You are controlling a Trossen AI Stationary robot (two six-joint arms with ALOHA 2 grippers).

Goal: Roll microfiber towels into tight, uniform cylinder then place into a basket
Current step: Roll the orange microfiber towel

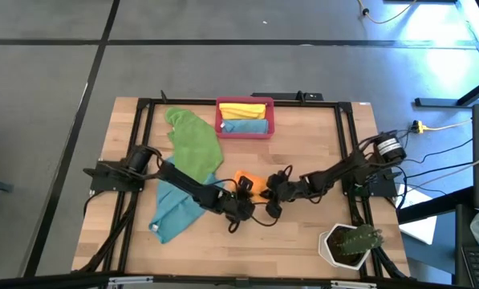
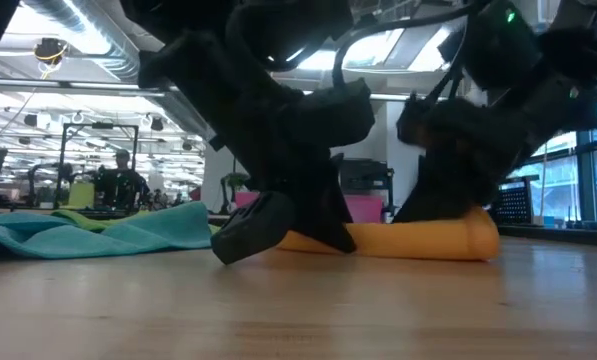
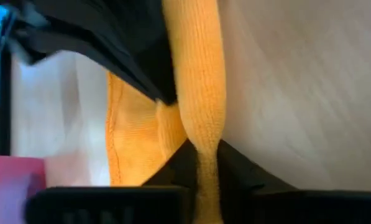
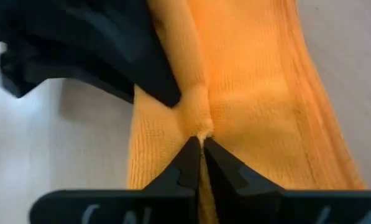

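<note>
While my left gripper (image 1: 241,195) and right gripper (image 1: 273,193) are pinching the half-rolled orange microfiber towel (image 1: 249,182) from opposite ends mid-table, the small red-pink plastic basket (image 1: 244,128) is lying well beyond it.

High view looks straight down, low view level across the table (image 1: 303,152) — both wrist views sit close.

Orange towel (image 1: 249,183), knit-textured, between two black grippers. Green towel (image 1: 192,142) overlapping a teal towel (image 1: 175,210). Red-pink basket (image 1: 245,130) containing one yellow roll (image 1: 245,110) and one blue roll (image 1: 245,125). Light wood-grain table (image 1: 303,241). White pot (image 1: 334,250), green plant.
</note>
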